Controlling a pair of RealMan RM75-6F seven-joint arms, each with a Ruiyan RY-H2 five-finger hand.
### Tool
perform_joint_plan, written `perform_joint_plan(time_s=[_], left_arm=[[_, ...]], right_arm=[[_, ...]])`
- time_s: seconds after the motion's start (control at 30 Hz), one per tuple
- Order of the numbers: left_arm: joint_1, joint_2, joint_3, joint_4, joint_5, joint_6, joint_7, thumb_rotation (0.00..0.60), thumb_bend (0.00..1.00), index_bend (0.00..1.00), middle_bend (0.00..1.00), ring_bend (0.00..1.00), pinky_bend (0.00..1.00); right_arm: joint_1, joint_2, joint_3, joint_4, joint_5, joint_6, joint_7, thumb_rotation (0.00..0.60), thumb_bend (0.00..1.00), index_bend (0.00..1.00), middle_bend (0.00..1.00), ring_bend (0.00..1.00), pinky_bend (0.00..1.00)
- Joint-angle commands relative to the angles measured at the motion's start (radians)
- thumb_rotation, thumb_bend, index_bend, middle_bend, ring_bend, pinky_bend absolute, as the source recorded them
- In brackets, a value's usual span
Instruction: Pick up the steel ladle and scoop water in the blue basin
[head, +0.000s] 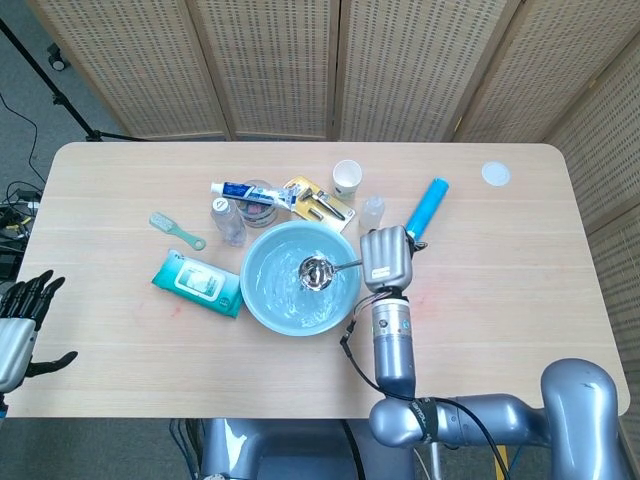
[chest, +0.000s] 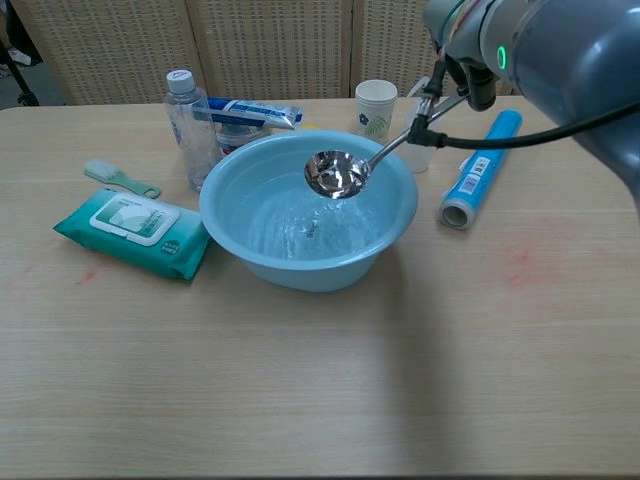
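Observation:
The blue basin (head: 262, 300) (chest: 235, 235) holds rippling water at the table's middle. The steel ladle (head: 317, 271) (chest: 338, 175) hangs above the water, its bowl raised clear of the surface and its handle slanting up to the right. My right hand (head: 385, 258) grips that handle; in the chest view the wrist and arm (chest: 500, 40) show at the top right, the dark fingers being at the handle. My left hand (head: 18, 318) hangs off the table's left edge with fingers spread and nothing in it.
Behind the basin stand a clear bottle (chest: 187, 115), a toothpaste tube (chest: 255, 111), a paper cup (chest: 376, 107) and a small dropper bottle (head: 371, 212). A wet-wipes pack (chest: 134, 231) and brush (chest: 118, 178) lie to the left. A blue tube (chest: 481, 168) lies to the right.

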Motion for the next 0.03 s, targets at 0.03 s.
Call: perform_joint_plan(time_s=[0.03], left_arm=[[0.000,0.000,0.000,0.000,0.000,0.000,-0.001,0.600,0.00,0.00,0.00,0.00,0.04]], right_arm=[[0.015,0.002,0.011,-0.009,0.035,0.011,-0.006,0.600,1.00,0.81,0.86,0.92,1.00]])
